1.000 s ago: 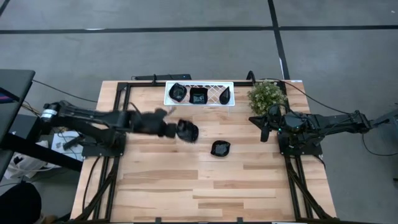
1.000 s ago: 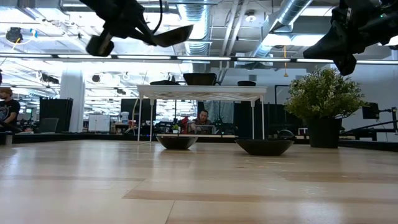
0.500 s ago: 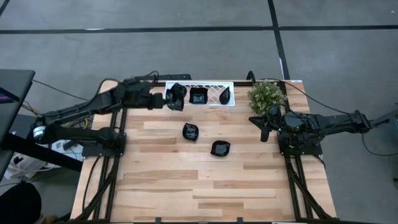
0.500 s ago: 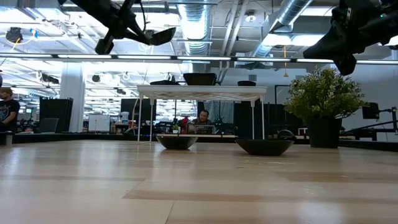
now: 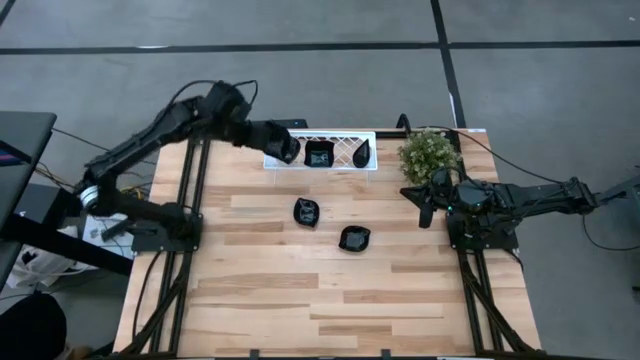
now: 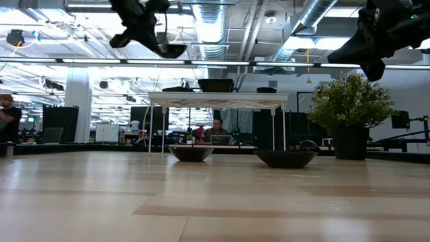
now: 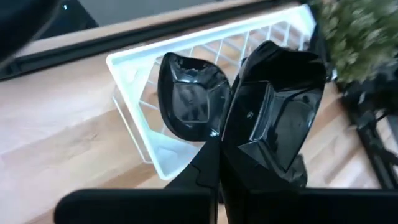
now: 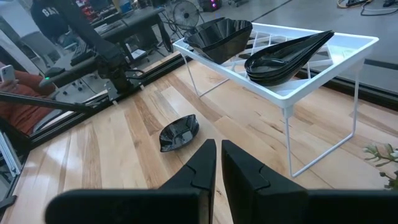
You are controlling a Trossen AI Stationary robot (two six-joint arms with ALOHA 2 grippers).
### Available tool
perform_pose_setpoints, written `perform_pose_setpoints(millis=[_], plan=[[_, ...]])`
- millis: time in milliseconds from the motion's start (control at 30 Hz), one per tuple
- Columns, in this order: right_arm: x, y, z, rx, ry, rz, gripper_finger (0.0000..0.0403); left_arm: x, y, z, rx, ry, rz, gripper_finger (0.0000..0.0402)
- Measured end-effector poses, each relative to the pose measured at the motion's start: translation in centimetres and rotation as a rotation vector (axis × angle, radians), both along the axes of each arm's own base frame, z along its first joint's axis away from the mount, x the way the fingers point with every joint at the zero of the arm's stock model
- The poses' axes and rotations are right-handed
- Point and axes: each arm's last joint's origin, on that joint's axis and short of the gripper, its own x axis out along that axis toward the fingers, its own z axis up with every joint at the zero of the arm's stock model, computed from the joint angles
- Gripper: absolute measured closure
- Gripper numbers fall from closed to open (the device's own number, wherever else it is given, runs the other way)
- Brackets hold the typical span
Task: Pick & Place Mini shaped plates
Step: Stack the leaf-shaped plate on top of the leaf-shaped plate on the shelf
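My left gripper is shut on a squarish black mini plate and holds it high over the left end of the white lattice tray. In the low view this plate hangs well above the table. Below it in the tray lies a rounder plate, with two more plates beside it. Two plates rest bottom-down on the table's middle. My right gripper waits shut and empty by the plant. My left gripper pinches the plate's rim between its two fingers, at the edge nearest the wrist. The fingers slant down from the table's left side. The plate is lifted clear, tilted, its hollow face toward the wrist camera, above the tray's left end.
A green potted plant stands at the far right, beside the tray's right end. Black frame rails run along the table's left and right sides. The near half of the wooden table is bare.
My left gripper, still shut on the plate, has swung from above the table's middle toward the far edge and upward, turning as it went. It now stands over the tray's left end. The two plates on the table have stayed put.
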Motion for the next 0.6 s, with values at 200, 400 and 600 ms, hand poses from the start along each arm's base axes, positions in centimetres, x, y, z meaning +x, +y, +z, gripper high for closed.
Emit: perform_pose_setpoints(millis=[200,400,600], plan=[[0.0,0.0,0.0,0.0,0.0,0.0,0.0381,1.2,3.0,-1.1,-0.084,0.044,-0.042,0.0399],[0.0,0.0,0.0,0.0,0.0,0.0,0.0381,2.2,5.1,-3.2,-0.157,0.081,-0.045,0.0399],[0.0,0.0,0.0,0.001,0.0,0.0,0.0381,2.5,6.4,-5.5,-0.242,0.13,-0.032,0.0399]])
